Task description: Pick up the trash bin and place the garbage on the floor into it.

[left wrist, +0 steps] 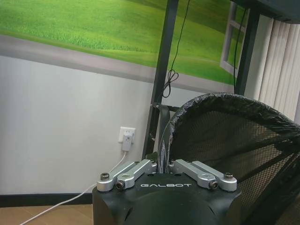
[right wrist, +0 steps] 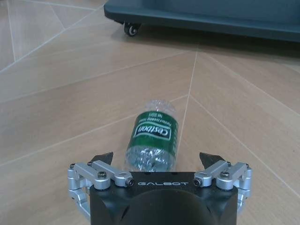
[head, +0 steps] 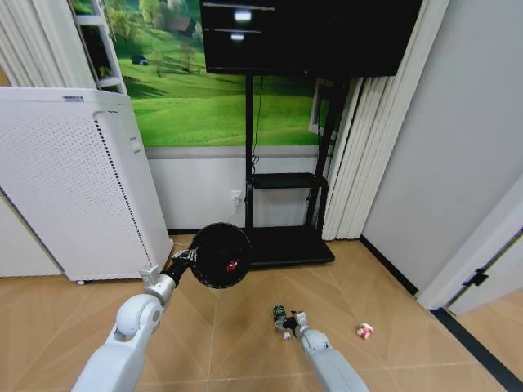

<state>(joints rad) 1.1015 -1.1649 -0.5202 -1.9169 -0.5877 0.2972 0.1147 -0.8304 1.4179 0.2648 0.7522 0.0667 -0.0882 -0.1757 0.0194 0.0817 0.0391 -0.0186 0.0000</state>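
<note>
Down on the floor (head: 245, 327), the bottle (right wrist: 153, 140) lies on its side, a clear one with a green label, its length pointing away from the right hand (right wrist: 158, 161). That hand is released, its two dark fingertips (right wrist: 104, 157) spread wide to either side of the bottle's near end, the bottle between them but not gripped. In the head view the right hand (head: 289, 322) sits low over the wood floor with the bottle (head: 279, 314) just ahead of it. A red-and-white piece (head: 364, 331) lies on the floor well off to the hand's right side, apart from both. The bin (head: 220, 256) is held up off the floor by the left hand (head: 181, 263), tipped so that its round black mouth faces the head camera, with something small and red showing inside. From the left wrist the bin (left wrist: 225, 150) shows as black mesh with a rolled rim, and the left hand (left wrist: 165, 169) is clenched on that rim, its silver links drawn close together around the edge. Beyond the bottle stands a dark wheeled base (right wrist: 206, 18) of the screen stand (head: 286, 237), against a wall with a green meadow picture (head: 204, 98). A tall white unit (head: 73, 180) stands to the left.
</note>
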